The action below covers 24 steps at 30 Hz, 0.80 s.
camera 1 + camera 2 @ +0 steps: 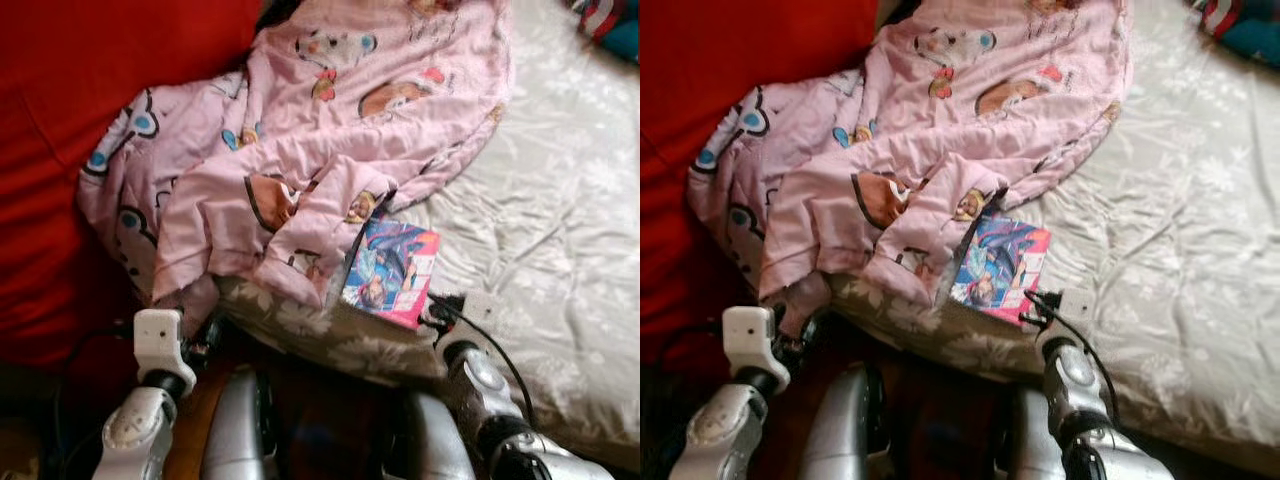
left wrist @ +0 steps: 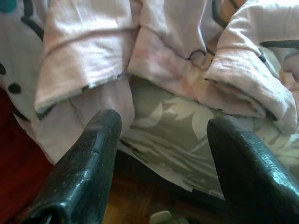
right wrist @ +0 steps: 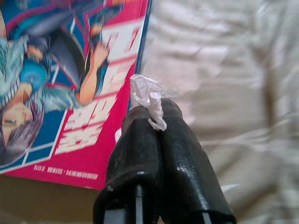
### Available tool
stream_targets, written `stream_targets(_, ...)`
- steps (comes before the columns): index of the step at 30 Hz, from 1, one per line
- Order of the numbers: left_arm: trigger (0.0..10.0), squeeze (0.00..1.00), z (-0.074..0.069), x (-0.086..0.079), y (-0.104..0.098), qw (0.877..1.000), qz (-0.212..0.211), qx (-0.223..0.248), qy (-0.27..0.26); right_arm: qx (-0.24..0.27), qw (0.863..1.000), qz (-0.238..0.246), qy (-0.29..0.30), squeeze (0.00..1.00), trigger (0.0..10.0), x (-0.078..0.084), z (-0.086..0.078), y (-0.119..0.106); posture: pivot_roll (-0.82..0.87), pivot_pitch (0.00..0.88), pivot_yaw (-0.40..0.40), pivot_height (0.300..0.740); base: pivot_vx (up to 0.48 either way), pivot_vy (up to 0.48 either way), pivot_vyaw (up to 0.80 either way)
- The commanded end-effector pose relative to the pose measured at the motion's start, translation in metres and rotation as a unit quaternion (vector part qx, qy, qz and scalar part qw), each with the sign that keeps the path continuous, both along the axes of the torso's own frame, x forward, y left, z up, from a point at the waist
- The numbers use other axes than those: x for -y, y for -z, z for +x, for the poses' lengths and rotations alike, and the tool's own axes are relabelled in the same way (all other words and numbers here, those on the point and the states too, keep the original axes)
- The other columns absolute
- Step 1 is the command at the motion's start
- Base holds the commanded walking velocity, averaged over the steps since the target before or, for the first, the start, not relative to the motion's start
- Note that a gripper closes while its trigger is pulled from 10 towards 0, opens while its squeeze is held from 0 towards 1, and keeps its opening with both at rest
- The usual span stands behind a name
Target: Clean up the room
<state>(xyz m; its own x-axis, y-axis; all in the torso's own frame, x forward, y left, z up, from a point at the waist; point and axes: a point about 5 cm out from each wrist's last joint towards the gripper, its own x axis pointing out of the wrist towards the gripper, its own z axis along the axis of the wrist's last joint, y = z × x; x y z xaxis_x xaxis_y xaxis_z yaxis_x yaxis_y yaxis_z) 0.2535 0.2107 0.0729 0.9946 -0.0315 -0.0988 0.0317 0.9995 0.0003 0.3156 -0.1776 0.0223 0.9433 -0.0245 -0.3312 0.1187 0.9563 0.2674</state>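
A comic book (image 1: 390,268) with a pink and blue cover lies near the bed's front edge, partly under a rumpled pink cartoon blanket (image 1: 330,130). My right gripper (image 3: 156,109) is shut on a small crumpled white paper scrap (image 3: 145,93), just above the sheet beside the comic book (image 3: 70,93). From the head camera that gripper (image 1: 443,312) sits at the book's lower right corner. My left gripper (image 2: 163,126) is open and holds nothing. It is raised by the mattress side, facing the blanket's hanging edge (image 2: 88,70).
The bed (image 1: 560,250) has a grey floral sheet and stretches away to the right. A large red surface (image 1: 60,120) rises on the left. A blue and red item (image 1: 615,25) lies at the far right corner. Brown wooden floor (image 2: 131,210) shows under the mattress edge.
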Motion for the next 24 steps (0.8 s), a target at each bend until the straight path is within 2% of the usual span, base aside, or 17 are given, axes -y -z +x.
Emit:
stream_targets(1,10.0,0.00,-0.004,-0.005,0.017,1.000,-0.002,-0.024,-0.017,0.002,1.000,-0.011,0.002,0.00,10.0,0.008,-0.009,0.006,0.08,0.073,-0.073,0.604,0.000,0.000,0.00)
stream_targets(6,10.0,0.00,0.000,-0.007,0.035,0.998,-0.008,-0.054,-0.028,0.007,1.000,-0.029,0.004,0.00,10.0,0.020,-0.021,0.013,0.06,0.015,-0.078,0.604,0.000,0.000,0.00)
stream_targets(12,10.0,0.00,-0.002,-0.011,0.066,0.992,-0.015,-0.117,-0.055,-0.048,0.999,-0.017,0.010,0.00,10.0,0.027,-0.049,0.039,0.03,0.000,-0.080,0.604,0.000,0.000,0.00)
stream_targets(15,10.0,0.00,-0.004,-0.011,0.079,0.987,-0.012,-0.148,-0.059,-0.080,0.997,-0.012,0.009,0.00,10.0,0.028,-0.064,0.052,0.03,0.000,-0.078,0.604,0.000,0.000,0.00)
stream_targets(17,10.0,0.00,-0.005,-0.010,0.084,0.985,-0.014,-0.160,-0.060,-0.089,0.996,-0.005,0.013,0.00,10.0,0.027,-0.068,0.056,0.03,0.000,-0.072,0.608,0.000,0.000,0.00)
stream_targets(19,10.0,0.00,-0.007,-0.009,0.094,0.980,-0.015,-0.187,-0.063,-0.124,0.992,-0.022,-0.007,0.00,10.0,0.023,-0.077,0.065,0.02,0.000,-0.066,0.623,0.000,0.000,0.00)
stream_targets(24,10.0,0.00,-0.014,-0.008,0.106,0.970,-0.017,-0.232,-0.067,-0.165,0.984,-0.035,-0.048,0.00,10.0,0.013,-0.089,0.077,0.01,0.000,-0.060,0.658,0.000,0.000,0.00)
